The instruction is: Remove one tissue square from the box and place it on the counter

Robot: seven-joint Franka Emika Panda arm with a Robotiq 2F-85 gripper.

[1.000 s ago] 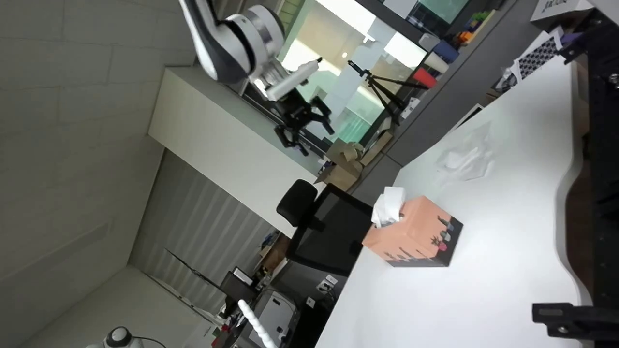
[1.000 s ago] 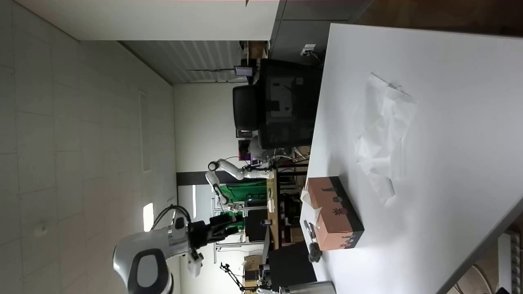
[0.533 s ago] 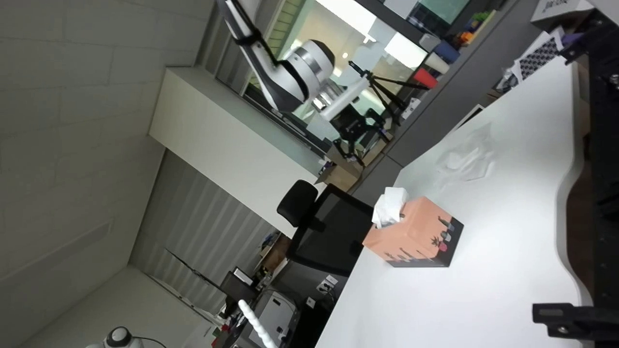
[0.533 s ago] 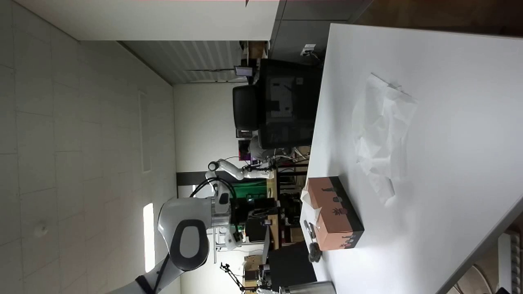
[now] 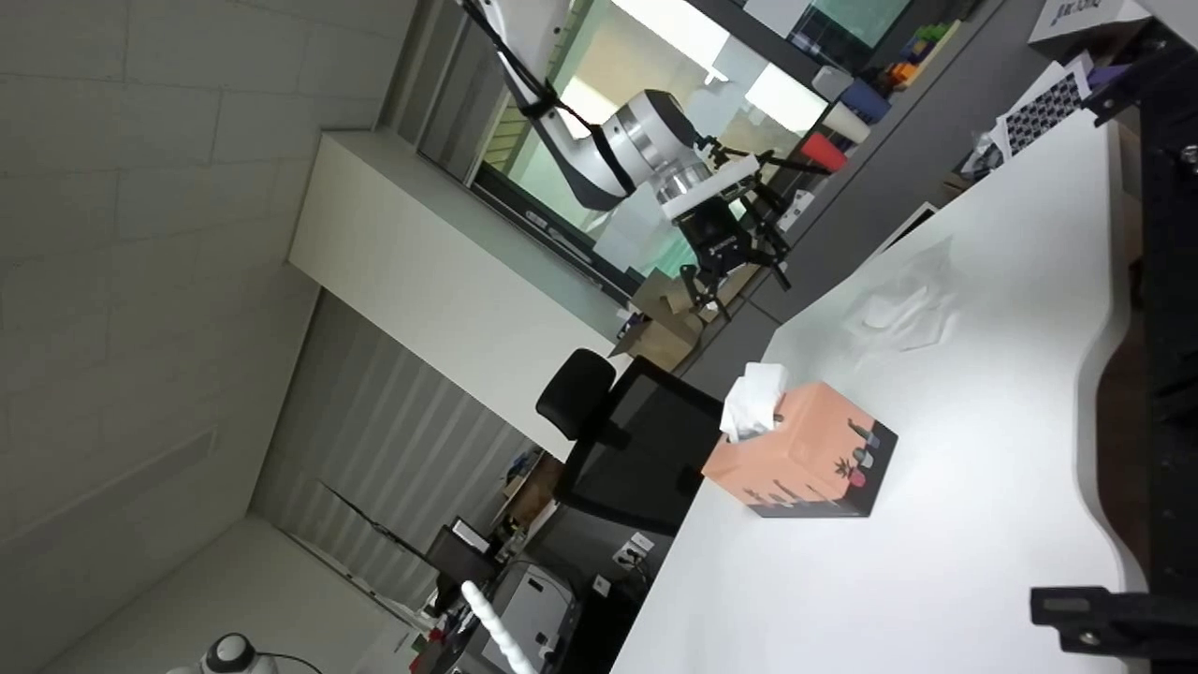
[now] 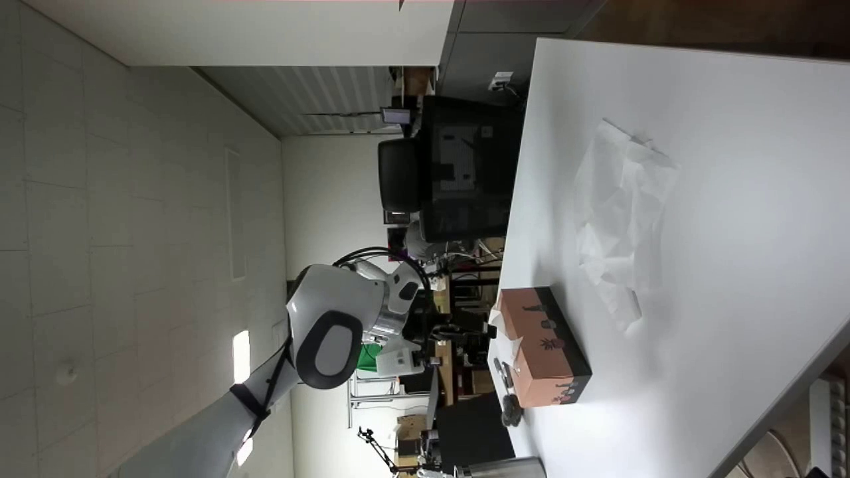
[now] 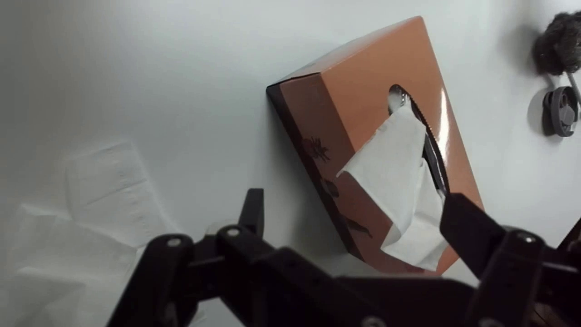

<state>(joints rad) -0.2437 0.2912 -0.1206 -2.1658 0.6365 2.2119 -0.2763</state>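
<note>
An orange tissue box with dark plant pictures stands on the white counter. It shows also in an exterior view and the wrist view. A white tissue sticks out of its slot and hangs over one side; it shows in both exterior views. Another, crumpled tissue lies flat on the counter beside the box, also in the wrist view. My gripper is open and empty. It hovers above the counter near the box, its fingers spread wide around the line of the tissue.
A dark fuzzy item and a grey ring-shaped part lie on the counter beyond the box. A metal cylinder stands near the counter's edge. A black chair is behind the counter. A black bracket juts in at the near edge.
The arm has swung toward the box, and the gripper has come down and closer to it. The fingers stay spread. The box and both tissues have not moved.
</note>
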